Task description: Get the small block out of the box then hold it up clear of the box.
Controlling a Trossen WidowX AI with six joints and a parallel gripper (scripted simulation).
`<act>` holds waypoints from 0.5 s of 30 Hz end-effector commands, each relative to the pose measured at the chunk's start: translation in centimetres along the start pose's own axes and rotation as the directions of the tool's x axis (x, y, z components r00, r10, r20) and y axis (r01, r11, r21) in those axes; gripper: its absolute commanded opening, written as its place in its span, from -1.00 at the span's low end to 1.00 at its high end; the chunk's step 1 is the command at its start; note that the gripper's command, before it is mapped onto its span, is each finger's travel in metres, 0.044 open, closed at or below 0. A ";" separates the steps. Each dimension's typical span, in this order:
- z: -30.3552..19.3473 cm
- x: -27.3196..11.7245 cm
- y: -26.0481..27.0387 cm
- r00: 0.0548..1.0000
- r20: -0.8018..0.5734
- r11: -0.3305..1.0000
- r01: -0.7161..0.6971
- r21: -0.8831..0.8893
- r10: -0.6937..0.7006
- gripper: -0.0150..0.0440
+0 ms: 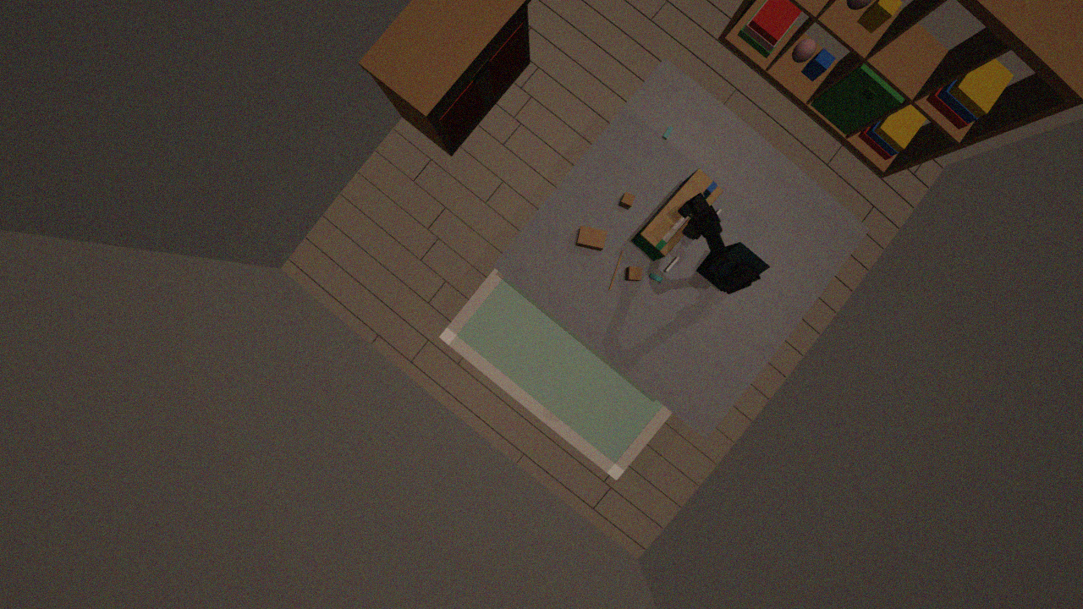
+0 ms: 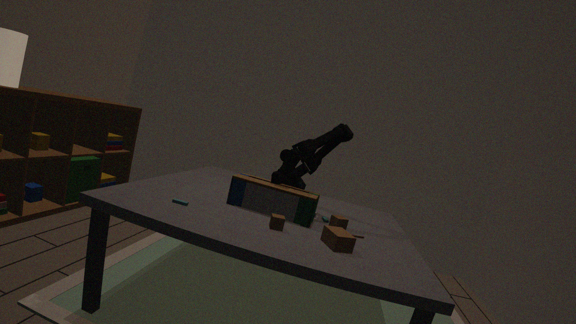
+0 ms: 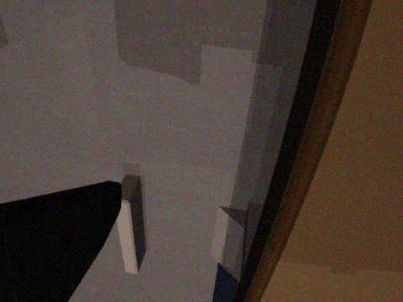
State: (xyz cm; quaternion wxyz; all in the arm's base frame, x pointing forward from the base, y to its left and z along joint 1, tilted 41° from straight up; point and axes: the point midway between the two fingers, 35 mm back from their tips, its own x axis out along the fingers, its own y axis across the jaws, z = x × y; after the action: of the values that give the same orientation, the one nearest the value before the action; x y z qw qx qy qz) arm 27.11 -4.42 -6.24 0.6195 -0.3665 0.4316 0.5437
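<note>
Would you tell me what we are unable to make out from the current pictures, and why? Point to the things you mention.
- Small block: not identifiable in any view; dim, grainy pictures, and the arm (image 1: 707, 227) (image 2: 318, 153) covers part of the box (image 1: 658, 240) (image 2: 272, 199) from above.
- Gripper's second finger: not distinguishable in the wrist view, which shows one dark finger.
- Box's far side: hidden in the exterior view by its own front.
- Blue panel (image 3: 224, 285): cut off by the wrist view's bottom edge.
</note>
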 end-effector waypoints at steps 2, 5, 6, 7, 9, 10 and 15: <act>-0.4 0.2 0.1 1.000 0.002 1.000 -0.001 0.000 0.001 0.86; -0.7 0.3 0.1 1.000 0.002 1.000 -0.001 0.000 0.001 0.86; -0.7 0.3 0.1 1.000 0.001 1.000 -0.001 0.000 0.001 0.86; -0.8 0.4 0.1 1.000 0.001 1.000 -0.001 0.000 0.001 0.86; -1.0 0.4 0.1 1.000 0.001 1.000 -0.001 0.000 0.001 0.86; -1.1 0.5 0.1 1.000 0.001 1.000 -0.001 0.000 0.001 0.86; -1.6 0.6 0.1 1.000 0.001 1.000 -0.001 0.000 0.001 0.86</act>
State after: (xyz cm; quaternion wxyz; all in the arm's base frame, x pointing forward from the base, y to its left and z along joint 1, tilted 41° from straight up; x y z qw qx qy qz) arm 26.81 -5.40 -7.14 0.6207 -0.3637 0.4316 0.5443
